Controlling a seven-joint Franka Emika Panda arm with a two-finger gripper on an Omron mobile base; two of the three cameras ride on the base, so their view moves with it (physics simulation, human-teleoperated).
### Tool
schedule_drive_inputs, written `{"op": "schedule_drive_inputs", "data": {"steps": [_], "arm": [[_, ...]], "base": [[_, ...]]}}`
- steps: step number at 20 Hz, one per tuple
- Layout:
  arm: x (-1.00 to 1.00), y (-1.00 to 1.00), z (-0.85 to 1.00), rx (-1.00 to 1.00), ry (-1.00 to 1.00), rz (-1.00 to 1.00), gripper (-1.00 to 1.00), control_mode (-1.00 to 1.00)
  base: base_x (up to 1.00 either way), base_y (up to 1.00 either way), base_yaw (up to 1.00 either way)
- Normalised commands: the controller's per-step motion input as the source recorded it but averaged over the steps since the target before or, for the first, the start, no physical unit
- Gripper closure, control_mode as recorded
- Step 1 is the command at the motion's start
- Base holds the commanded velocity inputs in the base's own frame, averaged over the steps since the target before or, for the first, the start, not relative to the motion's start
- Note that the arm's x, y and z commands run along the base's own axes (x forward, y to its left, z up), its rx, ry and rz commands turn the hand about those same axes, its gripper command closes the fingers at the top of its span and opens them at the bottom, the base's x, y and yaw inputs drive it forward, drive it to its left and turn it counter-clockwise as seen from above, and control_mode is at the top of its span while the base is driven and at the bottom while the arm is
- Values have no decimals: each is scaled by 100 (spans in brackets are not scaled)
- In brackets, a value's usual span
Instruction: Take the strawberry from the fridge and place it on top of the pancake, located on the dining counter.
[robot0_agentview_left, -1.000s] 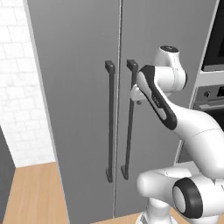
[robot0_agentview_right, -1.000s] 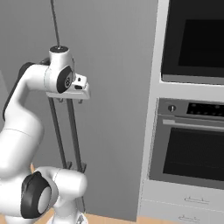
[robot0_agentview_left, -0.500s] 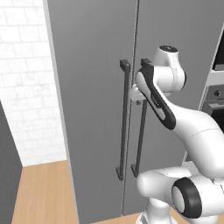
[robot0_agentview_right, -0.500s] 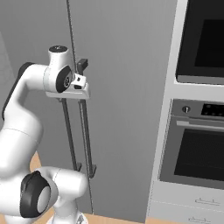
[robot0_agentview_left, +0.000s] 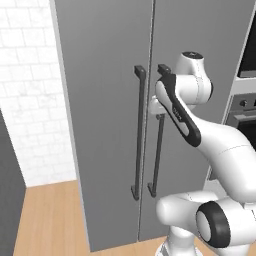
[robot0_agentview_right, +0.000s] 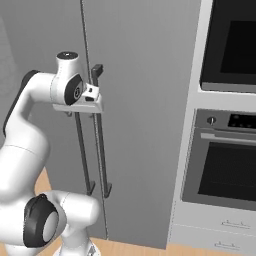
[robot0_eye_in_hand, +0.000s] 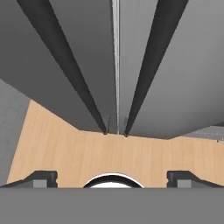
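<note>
A: What's in the left base view?

B: The fridge (robot0_agentview_left: 110, 115) stands shut, a tall grey double-door cabinet. Its two dark bar handles run down either side of the centre seam: the left handle (robot0_agentview_left: 138, 132) and the right handle (robot0_agentview_left: 156, 150). The white arm bends up in front of the right door, and its hand sits right at the upper part of the right handle. A white brick wall (robot0_agentview_left: 30, 100) is to the left of the fridge, with wood floor (robot0_agentview_left: 50, 215) below.

A: And the right base view?

B: Same fridge (robot0_agentview_right: 145, 100), doors closed. The hand is up by the top of the handles, the gripper (robot0_agentview_right: 82, 107) pointing downward beside them. To the right is a black-glass oven column (robot0_agentview_right: 227, 170).

A: The hand view?

B: It looks down along both dark handles to their lower ends, the door seam between them, with wood floor (robot0_eye_in_hand: 113, 153) beneath. The two finger tips (robot0_eye_in_hand: 41, 177) stand far apart at the bottom corners, so the jaws are spread wide, with nothing between them.

A: The strawberry?

B: With the doors closed, I can't tell where it is.
</note>
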Motion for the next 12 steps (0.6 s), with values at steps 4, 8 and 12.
{"op": "schedule_drive_inputs", "data": {"steps": [4,8,12], "arm": [[0,0,0,0,0,0,-100,100],[0,0,0,0,0,0,-100,100],[0,0,0,0,0,0,-100,100]], "base": [[-48,0,-1],[-44,0,-1],[-7,-5,-1]]}}
